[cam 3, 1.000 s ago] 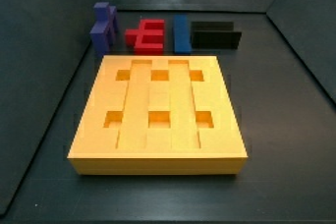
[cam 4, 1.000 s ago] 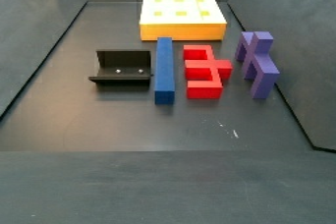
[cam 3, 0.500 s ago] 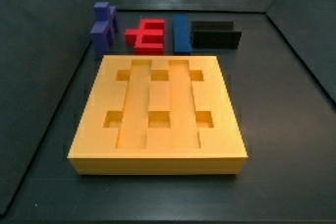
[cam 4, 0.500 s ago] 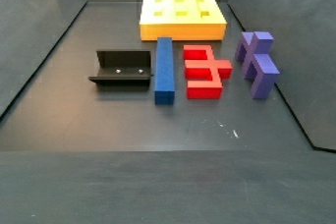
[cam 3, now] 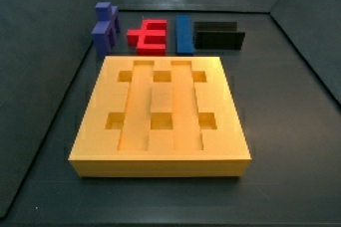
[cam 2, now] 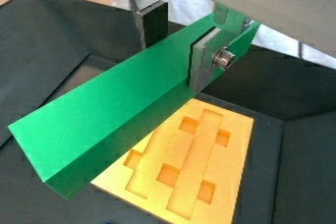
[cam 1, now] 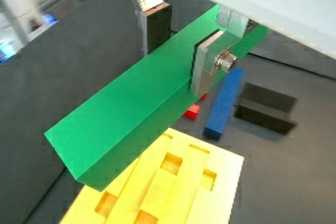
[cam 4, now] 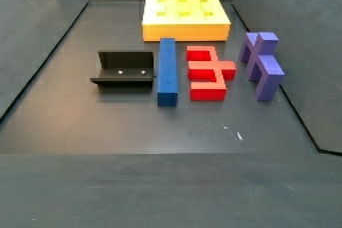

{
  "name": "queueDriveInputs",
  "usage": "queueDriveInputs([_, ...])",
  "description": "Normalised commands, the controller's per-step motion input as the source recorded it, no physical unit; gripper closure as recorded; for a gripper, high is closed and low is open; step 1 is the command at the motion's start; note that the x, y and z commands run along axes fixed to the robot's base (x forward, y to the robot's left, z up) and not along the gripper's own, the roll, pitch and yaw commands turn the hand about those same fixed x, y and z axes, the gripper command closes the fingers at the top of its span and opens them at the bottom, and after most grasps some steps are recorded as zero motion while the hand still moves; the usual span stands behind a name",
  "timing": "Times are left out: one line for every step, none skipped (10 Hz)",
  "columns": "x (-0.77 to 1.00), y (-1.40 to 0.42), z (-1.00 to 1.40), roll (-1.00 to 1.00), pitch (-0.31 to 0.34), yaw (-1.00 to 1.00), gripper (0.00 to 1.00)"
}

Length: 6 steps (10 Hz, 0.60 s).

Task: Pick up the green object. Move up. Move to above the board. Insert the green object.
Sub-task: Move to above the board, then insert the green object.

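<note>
- Tool is clamped on the green bar – silver plates with dark pads press both long faces near one end, clear in both wrist views.
- Bar hangs in the air, well above the board; most of its length runs out past the fingers, over the slab.
- Side views vs. a sec ago: no change – board, red block, blue bar, purple pieces and fixture all sit where they were. Neither tool nor green bar shows in the side views.
- My read: pick and lift are done, bar is roughly over the board; lining up and lowering for the insert are left.
- Board holes look empty in both side views – nothing inserted yet.
- Writing/brands: none legible on bar, board, blocks or surface.
</note>
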Motion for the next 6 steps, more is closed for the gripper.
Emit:
queueDriveInputs([0.06, -0.08, 0.03, 0.09, 0.172, 1.00, 1.00])
queueDriveInputs([0.07, -0.05, 0.03, 0.10, 0.200, 0.89, 1.00])
queueDriveInputs([0.07, -0.05, 0.03, 0.10, 0.188, 0.55, 1.00])
queueDriveInputs([0.08, -0.05, 0.03, 0.10, 0.172, 0.35, 1.00])
queueDriveInputs([0.00, -0.02, 0.00, 0.00, 0.000, 0.00, 1.00])
queueDriveInputs([0.00, -0.04, -0.08, -0.02, 0.000, 0.00, 1.00])
